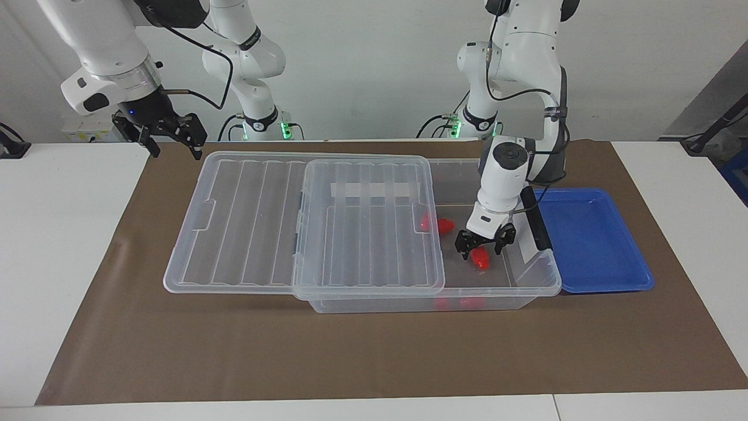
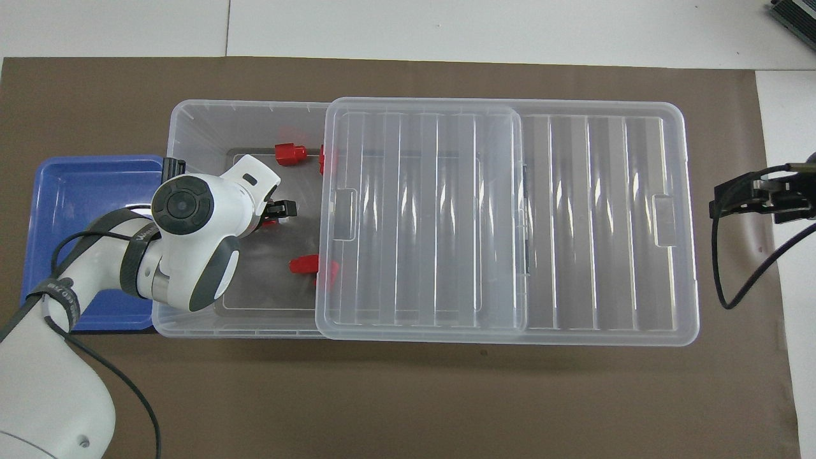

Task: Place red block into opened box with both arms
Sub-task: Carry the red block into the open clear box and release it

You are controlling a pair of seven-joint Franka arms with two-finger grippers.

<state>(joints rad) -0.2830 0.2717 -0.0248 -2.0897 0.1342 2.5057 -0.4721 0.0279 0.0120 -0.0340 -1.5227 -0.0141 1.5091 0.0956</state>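
Left gripper (image 1: 480, 245) splayed over red block (image 1: 480, 257)

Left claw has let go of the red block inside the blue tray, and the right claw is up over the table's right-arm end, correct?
Not quite. In the facing view the left claw stands open over the red block inside the clear box, not the blue tray beside it. The right claw is up over the right arm's end, as you say.

A robotics lab: two white arms (image 1: 514, 70) bolted at a white table (image 1: 58, 234) under a brown mat (image 1: 374, 351), before a bare wall (image 1: 374, 58).
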